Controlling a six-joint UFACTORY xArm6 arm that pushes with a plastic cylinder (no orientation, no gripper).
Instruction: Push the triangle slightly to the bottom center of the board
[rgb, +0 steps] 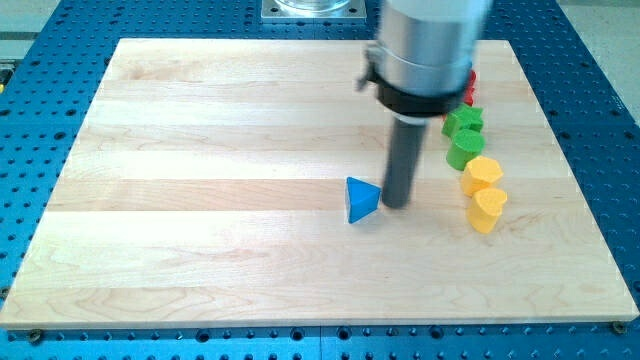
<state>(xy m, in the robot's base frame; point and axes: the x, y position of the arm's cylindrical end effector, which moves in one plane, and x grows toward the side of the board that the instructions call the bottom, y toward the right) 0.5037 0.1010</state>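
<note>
A wooden surface (200, 150) is carrying a blue triangle block (361, 200) near its centre. My tip (396, 205) is touching the triangle at its three o'clock side; no gripper exists, so nothing is being held. Pushing toward six o'clock likely needs repositioning to twelve o'clock. Green (464, 122), yellow (482, 173) and red (469, 85) blocks are sitting at three o'clock.

We find no text, label, brand, number or sign that can be read anywhere in the view.
</note>
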